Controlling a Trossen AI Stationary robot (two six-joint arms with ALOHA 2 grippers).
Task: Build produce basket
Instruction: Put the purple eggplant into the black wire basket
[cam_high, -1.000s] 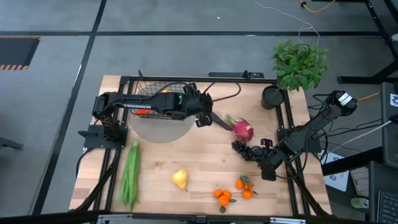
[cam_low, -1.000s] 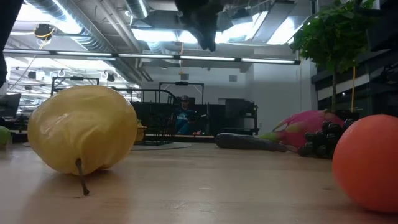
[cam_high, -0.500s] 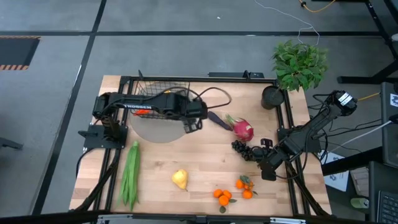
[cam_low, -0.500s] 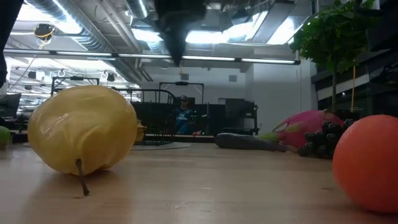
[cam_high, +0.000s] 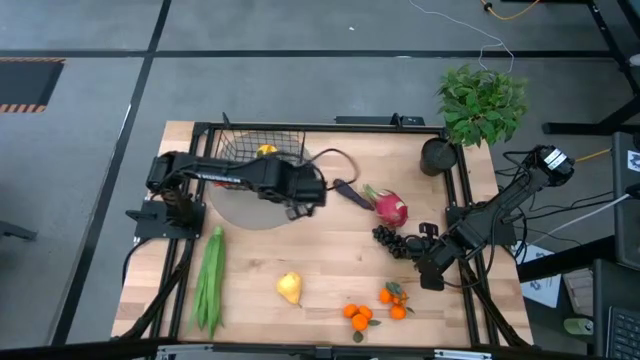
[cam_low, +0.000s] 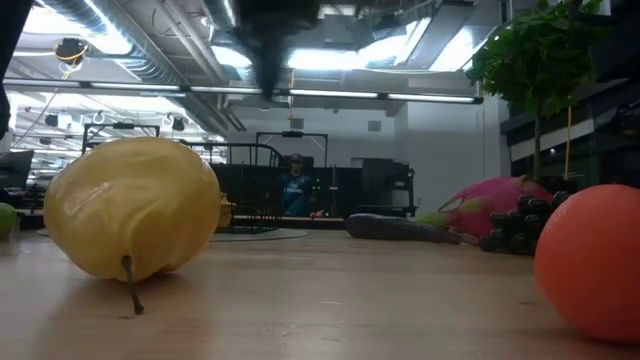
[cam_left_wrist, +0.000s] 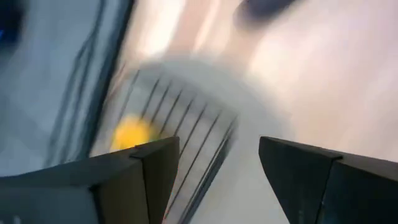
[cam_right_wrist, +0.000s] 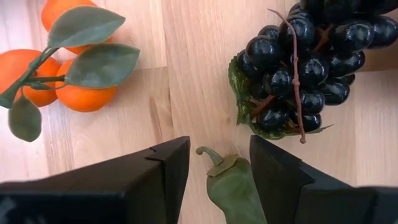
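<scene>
The black wire basket (cam_high: 258, 148) stands on a grey round mat (cam_high: 250, 212) at the far left, with a yellow pepper (cam_high: 265, 151) in it. My left gripper (cam_high: 300, 206) is open and empty above the mat's right edge, just right of the basket (cam_left_wrist: 174, 118). The eggplant (cam_high: 346, 191), dragon fruit (cam_high: 390, 209), grapes (cam_high: 392, 240), pear (cam_high: 289, 288), oranges (cam_high: 358, 315) and green beans (cam_high: 210, 280) lie on the table. My right gripper (cam_right_wrist: 219, 163) is low at the table's right edge, its fingers on either side of a small green stemmed vegetable (cam_right_wrist: 233, 183). My right gripper's fingers stand on either side of the green vegetable's stem end (cam_right_wrist: 219, 163). I cannot tell whether they touch it.
A potted plant (cam_high: 482, 100) stands at the far right corner. A second cluster of oranges with leaves (cam_high: 394, 299) lies near my right gripper. Bare wood shows in the table's middle.
My left gripper has moved from beside the eggplant toward the table's left edge and a little toward the near edge, and now hangs over the mat next to the basket. The produce on the table has kept still.
</scene>
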